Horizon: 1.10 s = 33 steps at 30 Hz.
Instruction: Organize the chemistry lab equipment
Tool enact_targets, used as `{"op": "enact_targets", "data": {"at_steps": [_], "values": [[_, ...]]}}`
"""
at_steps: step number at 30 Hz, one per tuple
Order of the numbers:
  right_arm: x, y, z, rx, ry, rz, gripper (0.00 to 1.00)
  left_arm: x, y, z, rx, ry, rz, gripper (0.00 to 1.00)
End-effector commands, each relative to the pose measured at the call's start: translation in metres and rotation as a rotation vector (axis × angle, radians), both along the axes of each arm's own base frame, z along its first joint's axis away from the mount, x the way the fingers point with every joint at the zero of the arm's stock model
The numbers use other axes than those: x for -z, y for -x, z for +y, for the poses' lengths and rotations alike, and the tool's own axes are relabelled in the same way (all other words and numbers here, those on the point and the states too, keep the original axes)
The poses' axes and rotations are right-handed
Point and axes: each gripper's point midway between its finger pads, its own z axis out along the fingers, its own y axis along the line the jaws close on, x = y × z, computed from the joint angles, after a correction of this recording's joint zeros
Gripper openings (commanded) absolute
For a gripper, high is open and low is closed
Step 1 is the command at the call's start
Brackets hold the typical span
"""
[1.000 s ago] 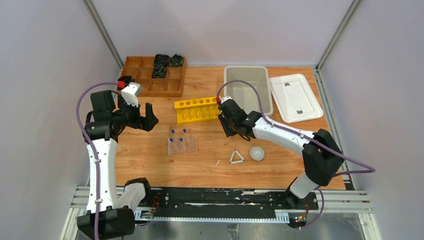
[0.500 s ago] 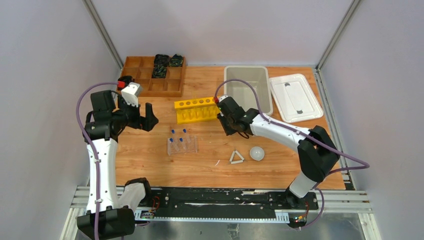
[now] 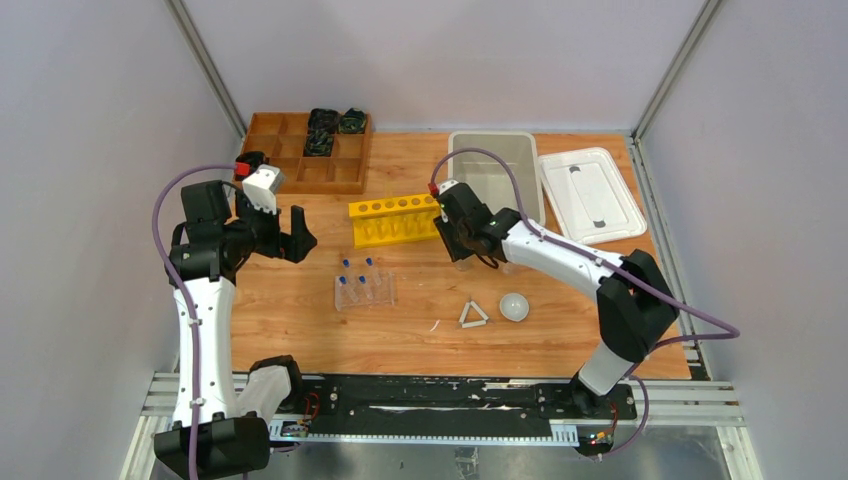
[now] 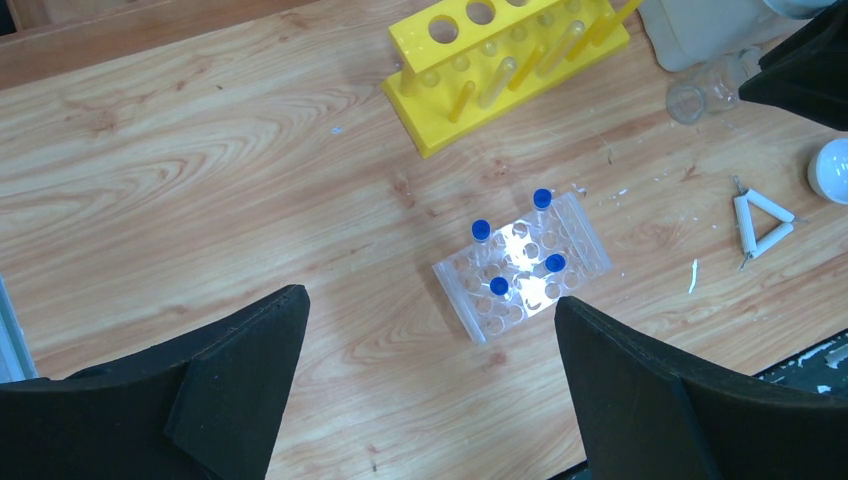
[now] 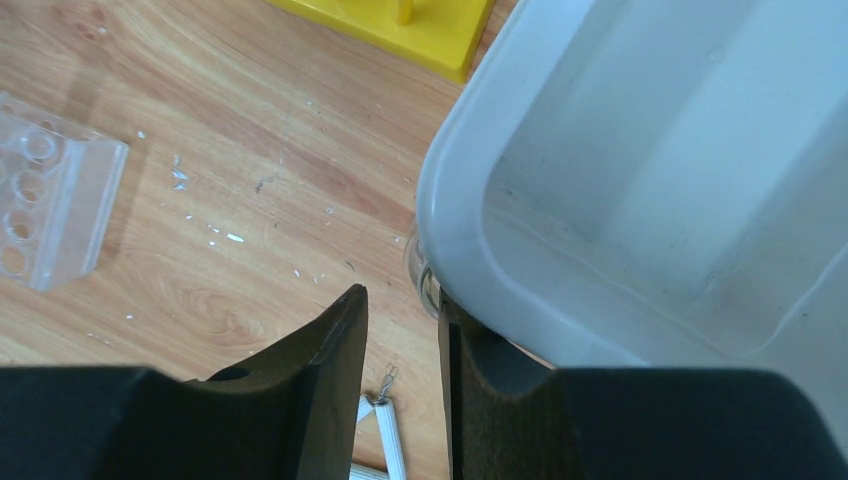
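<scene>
A clear tube rack holds several small tubes with blue caps. A white triangle frame and a white round dish lie to its right. One clear glass beaker sits against the grey bin's near-left corner. My right gripper hovers there. Its jaws are a narrow gap apart with nothing between them, and the beaker's rim is just past the right fingertip. My left gripper hangs wide open above the table, left of the rack.
The grey bin stands at the back with its white lid to the right. A yellow six-hole rack is behind the clear rack. A wooden compartment tray sits at the back left.
My right gripper has shifted a little farther back, toward the bin's corner. The left arm has not moved.
</scene>
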Motion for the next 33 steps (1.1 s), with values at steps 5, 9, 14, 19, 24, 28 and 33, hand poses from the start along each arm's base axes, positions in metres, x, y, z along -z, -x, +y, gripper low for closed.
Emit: {"op": "enact_targets", "data": {"at_steps": [5, 9, 14, 19, 24, 28, 33], "values": [[0.026, -0.002, -0.008, 0.022, 0.055, 0.042, 0.34, -0.007, 0.003, -0.002, 0.004, -0.002, -0.019, 1.00], [0.038, -0.001, -0.008, 0.017, 0.077, 0.057, 0.31, -0.007, 0.003, -0.001, 0.001, -0.002, -0.018, 1.00], [0.050, 0.005, -0.013, 0.009, 0.107, 0.041, 0.29, -0.008, 0.003, -0.001, 0.003, -0.007, -0.023, 1.00], [0.054, 0.012, -0.015, 0.005, 0.094, 0.015, 0.17, -0.007, 0.002, -0.001, 0.002, -0.001, -0.017, 1.00], [0.042, 0.019, -0.010, -0.014, 0.063, -0.018, 0.00, -0.008, 0.003, -0.002, 0.001, 0.001, -0.018, 1.00], [0.025, 0.029, -0.005, -0.034, 0.041, -0.024, 0.00, -0.009, 0.003, -0.002, 0.000, -0.001, -0.023, 1.00], [-0.028, 0.042, 0.001, -0.049, -0.053, -0.028, 0.00, -0.009, 0.002, -0.002, 0.003, 0.000, -0.021, 1.00]]}}
